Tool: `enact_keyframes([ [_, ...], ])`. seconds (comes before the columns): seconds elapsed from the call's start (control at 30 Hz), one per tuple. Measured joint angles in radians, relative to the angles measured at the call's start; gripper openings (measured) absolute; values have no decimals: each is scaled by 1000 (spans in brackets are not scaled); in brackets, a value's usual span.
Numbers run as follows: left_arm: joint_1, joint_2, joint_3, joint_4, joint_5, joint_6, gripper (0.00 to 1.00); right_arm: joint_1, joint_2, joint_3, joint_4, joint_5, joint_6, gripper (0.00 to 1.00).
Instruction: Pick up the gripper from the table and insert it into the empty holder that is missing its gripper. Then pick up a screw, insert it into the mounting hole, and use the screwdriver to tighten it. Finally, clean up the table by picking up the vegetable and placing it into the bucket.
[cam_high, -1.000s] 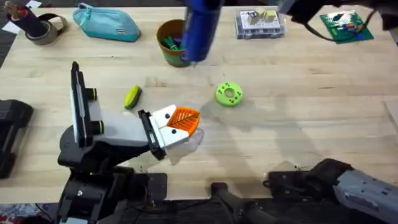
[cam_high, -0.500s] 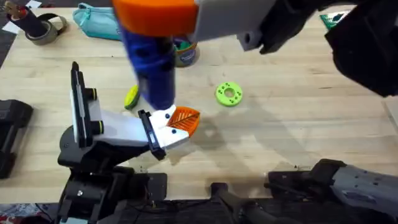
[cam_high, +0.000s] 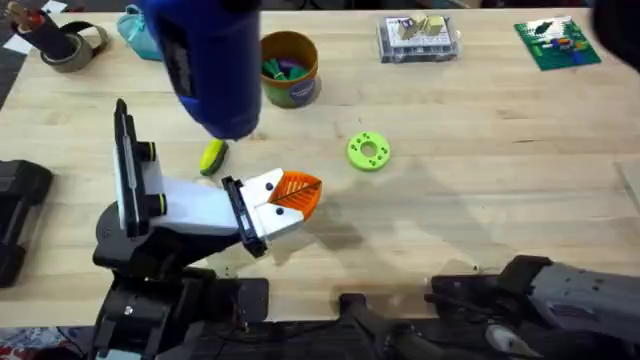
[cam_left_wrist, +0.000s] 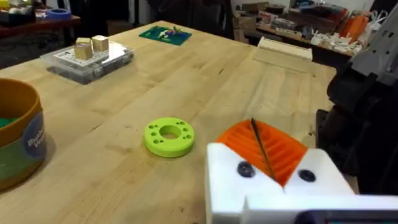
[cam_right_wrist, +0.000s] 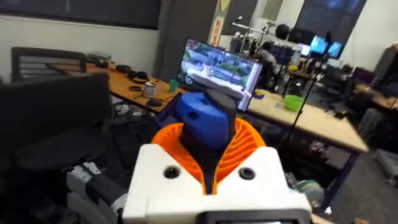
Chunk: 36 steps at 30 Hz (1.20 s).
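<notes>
A wide wooden table (cam_high: 480, 200) carries a white holder (cam_high: 190, 212) at its near left, with the small white and orange gripper (cam_high: 285, 198) seated at its tip. In the overhead view a thick blue screwdriver (cam_high: 205, 60) hangs large and blurred above the table's far left. The right wrist view shows the right gripper (cam_right_wrist: 214, 158) clamped on that blue screwdriver. The left gripper (cam_left_wrist: 273, 165) has its orange pads pressed together with a thin dark rod between them. An orange-brown bucket (cam_high: 288, 68) stands behind. A lime disc (cam_high: 368, 151) lies mid-table. The little corn cob (cam_high: 213, 156) lies just left of the holder's tip.
</notes>
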Motion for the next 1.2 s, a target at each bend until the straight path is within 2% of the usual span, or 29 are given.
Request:
enact_keyframes([
  [0.23, 0, 0, 0, 0, 0, 0, 18, -1, 91, 2, -21, -51, -26, 41],
  [0.5, 0, 0, 0, 0, 0, 0, 18, -1, 80, -6, -97, -71, -101, 41],
  [0.67, 0, 0, 0, 0, 0, 0, 18, -1, 71, -66, -105, -69, -150, 41],
  [0.77, 0, 0, 0, 0, 0, 0, 18, 1, 38, -147, -109, -60, -196, 39],
  [1.2, 0, 0, 0, 0, 0, 0, 18, 20, 30, -212, -118, -23, -257, 40],
])
